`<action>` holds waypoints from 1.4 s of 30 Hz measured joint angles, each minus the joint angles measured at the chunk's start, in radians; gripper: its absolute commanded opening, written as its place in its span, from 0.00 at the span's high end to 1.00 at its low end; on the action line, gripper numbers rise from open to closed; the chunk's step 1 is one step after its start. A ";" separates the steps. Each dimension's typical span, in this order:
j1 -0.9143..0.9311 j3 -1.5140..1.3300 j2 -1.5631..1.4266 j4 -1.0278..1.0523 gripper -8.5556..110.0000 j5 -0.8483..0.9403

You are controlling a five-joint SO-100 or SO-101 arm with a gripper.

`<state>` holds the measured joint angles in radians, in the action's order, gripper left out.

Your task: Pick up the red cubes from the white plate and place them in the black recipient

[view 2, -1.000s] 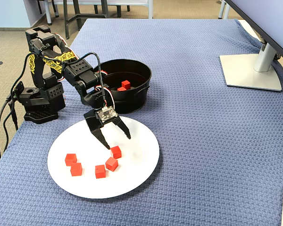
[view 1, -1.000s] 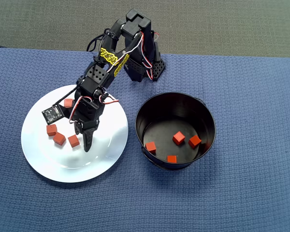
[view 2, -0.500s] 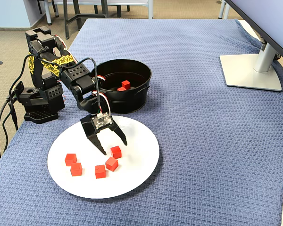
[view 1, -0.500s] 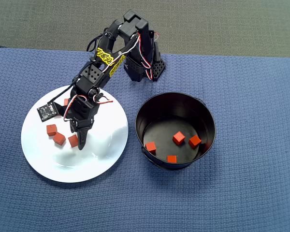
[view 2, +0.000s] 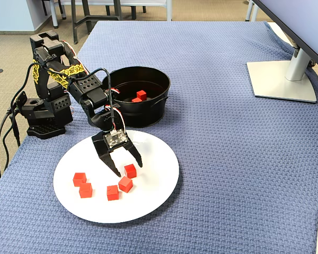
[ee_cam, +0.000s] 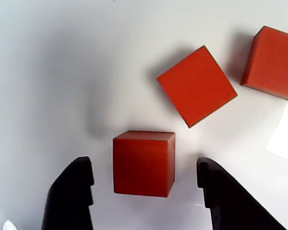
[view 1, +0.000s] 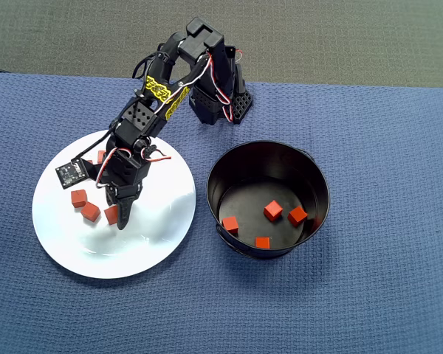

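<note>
The hand (view 2: 125,168) was spread apart and grasping nothing; in the wrist view its two fingers (ee_cam: 69,194) stood one on each side of a red cube (ee_cam: 143,163), with a gap to the cube on both sides, so I judged that the hand was lowered around this cube to take it, but had not yet clenched.

The white plate (view 1: 155,243) lay on the left of the counter (view 1: 384,295) in the overhead view; five of the red cubes (view 2: 112,192) were on it in the fixed view, the one between the fingers and four more a little to the left and nearer to that camera; in the overhead view one of them was partly hidden behind the arm (view 1: 144,122).

The black recipient (view 1: 319,177) stood just beside the plate, on its right in the overhead view, and it held four cubes (view 1: 273,210) on its bottom; so half of the work seemed done.

The pot was placed close to the plate, I think, so that the arm needed only a short swing from one to the other; the cubes on the plate lay apart enough that the fingers could go down around one without pushing its neighbour (ee_cam: 197,86), though this neighbour was near the far side.
</note>
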<state>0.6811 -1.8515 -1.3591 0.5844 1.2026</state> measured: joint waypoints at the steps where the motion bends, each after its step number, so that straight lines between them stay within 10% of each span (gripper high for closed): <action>1: 0.000 0.000 0.000 -0.006 0.93 0.000; 21: -0.014 0.078 -0.489 0.394 0.93 -0.385; 32: -0.439 0.130 -0.815 0.719 0.93 -0.693; 36: -0.666 0.043 -0.842 0.746 0.55 -0.764; 42: -0.652 0.006 -0.842 0.718 0.54 -0.712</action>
<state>0.0291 -1.8454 -2.2013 1.3023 0.4909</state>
